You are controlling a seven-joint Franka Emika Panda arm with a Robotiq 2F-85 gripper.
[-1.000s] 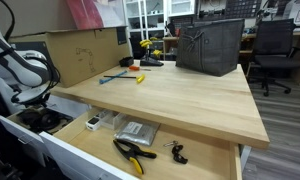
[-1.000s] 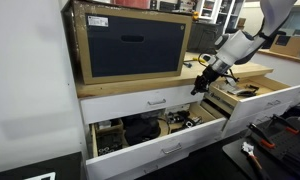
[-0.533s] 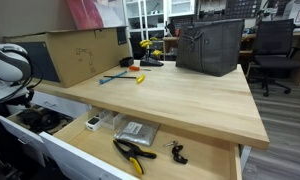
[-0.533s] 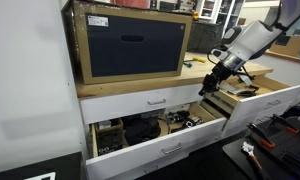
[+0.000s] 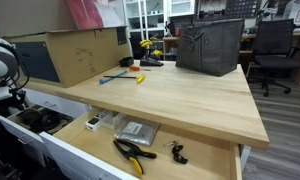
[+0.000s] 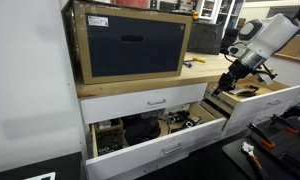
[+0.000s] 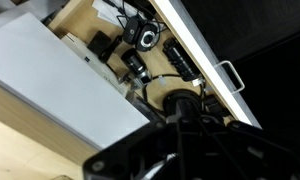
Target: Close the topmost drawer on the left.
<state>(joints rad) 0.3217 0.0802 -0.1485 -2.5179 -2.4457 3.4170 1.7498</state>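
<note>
We see the arm [image 6: 272, 33] reaching in from the upper right of the frame, elbow high and wrist bent down. The gripper [image 6: 228, 82] hangs above the open lower left drawer [image 6: 270, 101], right of centre under the wooden tabletop [image 5: 170, 95]. Its fingers are closed.

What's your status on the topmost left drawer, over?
End effector beside open white tool drawer, grip closed. Top white drawer with metal handle, under brown cardboard box, looks shut. Cluttered white drawer below stands open. Nothing seen against either front.
</note>
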